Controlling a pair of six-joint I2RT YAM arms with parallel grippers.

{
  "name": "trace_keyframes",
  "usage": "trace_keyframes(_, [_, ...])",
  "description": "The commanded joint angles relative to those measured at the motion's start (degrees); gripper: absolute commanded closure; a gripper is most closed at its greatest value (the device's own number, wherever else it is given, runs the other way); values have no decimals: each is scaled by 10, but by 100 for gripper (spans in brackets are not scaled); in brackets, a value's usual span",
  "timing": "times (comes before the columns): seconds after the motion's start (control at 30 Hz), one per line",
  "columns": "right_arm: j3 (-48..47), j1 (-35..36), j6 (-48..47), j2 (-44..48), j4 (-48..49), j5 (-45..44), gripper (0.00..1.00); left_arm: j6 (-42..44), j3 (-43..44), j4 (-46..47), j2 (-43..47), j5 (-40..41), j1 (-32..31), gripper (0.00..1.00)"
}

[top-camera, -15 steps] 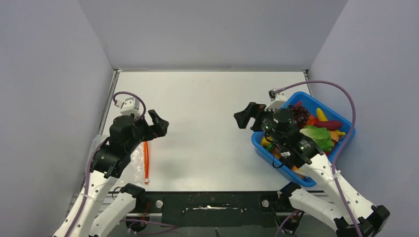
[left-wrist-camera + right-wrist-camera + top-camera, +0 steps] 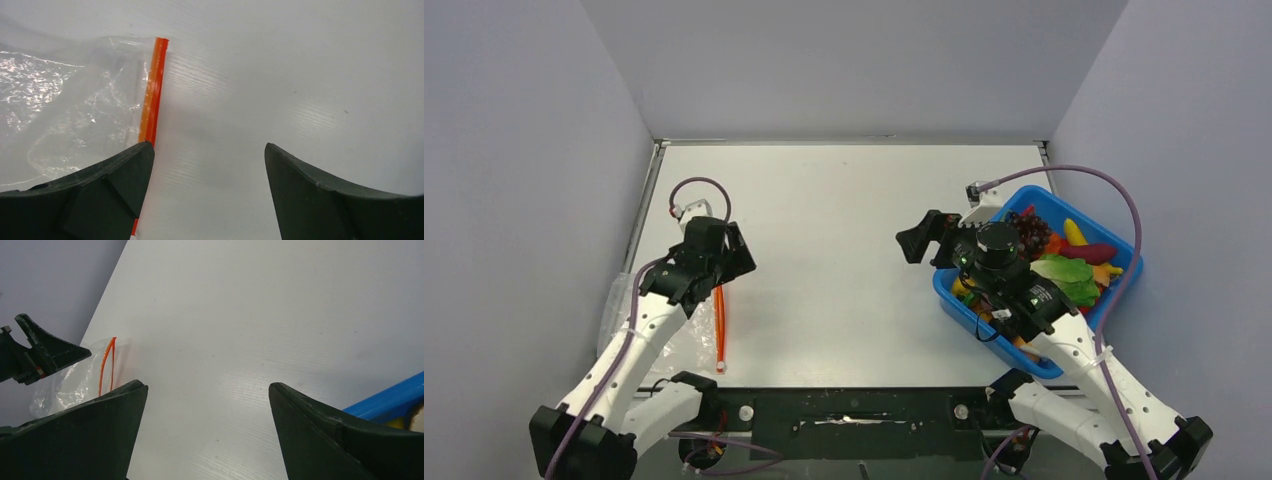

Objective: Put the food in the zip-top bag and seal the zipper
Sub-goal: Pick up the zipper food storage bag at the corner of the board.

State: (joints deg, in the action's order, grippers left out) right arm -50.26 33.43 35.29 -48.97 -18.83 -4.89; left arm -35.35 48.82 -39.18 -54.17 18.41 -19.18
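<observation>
The clear zip-top bag [image 2: 686, 335] lies flat at the table's near left, its orange-red zipper [image 2: 720, 328] along its right edge. In the left wrist view the bag [image 2: 65, 110] and zipper [image 2: 152, 90] lie just ahead-left of my fingers. My left gripper [image 2: 736, 255] is open and empty, hovering over the zipper's far end. The food [image 2: 1064, 262], with green lettuce, purple grapes, yellow and red pieces, sits in the blue bin [image 2: 1124, 300] at the right. My right gripper [image 2: 924, 238] is open and empty, left of the bin over bare table. The right wrist view shows the bag [image 2: 80, 380].
Grey walls close in the table on the left, back and right. The blue bin's rim [image 2: 390, 397] shows beside my right finger. My right arm lies over the bin's near-left part.
My left arm has swung forward and lowered, so the left gripper now sits over the zipper's far end. The right arm has not moved.
</observation>
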Motion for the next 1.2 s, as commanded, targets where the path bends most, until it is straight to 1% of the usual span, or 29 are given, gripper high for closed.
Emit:
trace_keyframes(0.0, [13, 1, -14, 15, 49, 13, 2, 1, 24, -19, -58, 25, 43, 20])
trace_keyframes(0.17, [10, 2, -21, 18, 44, 16, 2, 28, 20, -11, -116, 30, 107, 30])
trace_keyframes(0.27, [12, 1, -27, 22, 43, 15, 3, 43, 18, 4, -142, 38, 130, 35])
trace_keyframes(0.6, [15, 1, -36, 28, 46, 11, 2, 67, 18, 21, -243, 18, 135, 40])
trace_keyframes(0.97, [24, 1, -42, 41, 50, 13, 2, 78, 23, 17, -288, 33, 135, 51])
trace_keyframes(1.1, [27, 1, -43, 43, 50, 14, 3, 83, 25, 17, -294, 30, 135, 62])
trace_keyframes(1.13, [27, 2, -43, 43, 50, 14, 3, 84, 24, 17, -295, 29, 134, 65])
trace_keyframes(1.17, [27, 1, -42, 43, 50, 14, 2, 85, 24, 17, -294, 29, 134, 71])
